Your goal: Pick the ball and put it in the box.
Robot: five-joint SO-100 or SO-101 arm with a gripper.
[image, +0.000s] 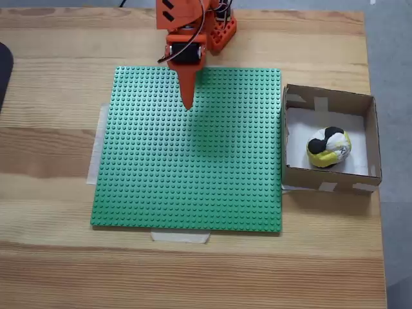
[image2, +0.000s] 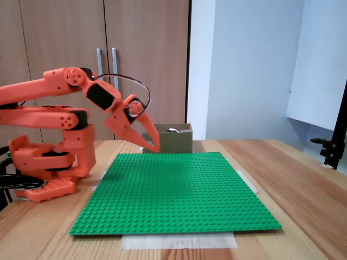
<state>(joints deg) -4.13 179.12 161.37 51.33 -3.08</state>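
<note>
Table [image: 51, 270] was grained pale wood; baseplate [image: 193, 161] studded green plastic; box [image: 328, 181] matt brown cardboard; arm [image2: 43, 103] matt orange plastic.

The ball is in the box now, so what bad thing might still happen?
Not much, probably. The small yellow, black and white ball lies inside the shallow brown cardboard box, whose walls are low, so a knock might bounce it out. The box sits near the wooden table's right edge in the top-down fixed view; a hard bump could push it off. The orange gripper hangs over the green studded baseplate, well away, so a knock looks unlikely.
</note>
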